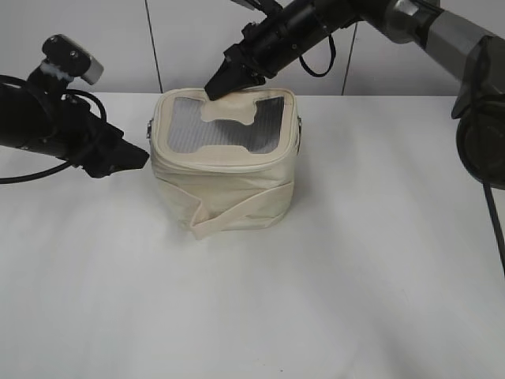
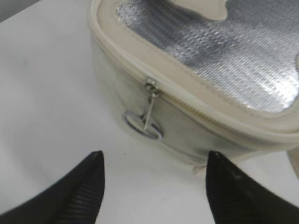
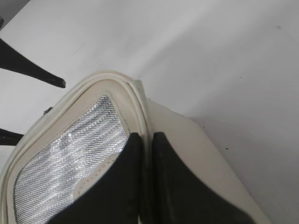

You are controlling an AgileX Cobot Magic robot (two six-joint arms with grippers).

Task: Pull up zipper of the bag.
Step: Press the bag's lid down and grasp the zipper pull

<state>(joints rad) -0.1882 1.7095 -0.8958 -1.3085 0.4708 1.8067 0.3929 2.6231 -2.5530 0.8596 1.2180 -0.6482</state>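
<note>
A: Zipper [image 2: 187, 103] runs just under the top panel rim of the bag [image 1: 225, 185]. In the left wrist view we see the slider on the near side wall, with a silver ring pull [image 2: 142, 125] hanging down flat against the leatherette.

B: Bag position?

A: Upright on the white table [image 1: 316, 300], near the back edge, roughly centre-left in the exterior view. Grey mesh window [image 1: 225, 126] with the bone-shaped patch [image 1: 230, 112] faces up; the slanted strap band [image 1: 237, 215] crosses the front side.

B: Left gripper?

A: We see the left gripper [image 2: 154, 161] spread wide, both fingers apart, nothing between them. It sits low beside the bag's left wall, just short of the ring pull. Not touching it as far as we can tell.

B: Right?

A: Right gripper [image 3: 147, 142] comes in from the back, over the top. Fingers nearly together, pinching the cream rim at the bag's rear top edge; only the thin rim sits between them. In the exterior view its tips land on the back edge of the panel, just beside the bone patch.

B: Second pull visible?

A: A small metal bit shows at the bag's right upper edge in the exterior view; too small to tell which part.
</note>
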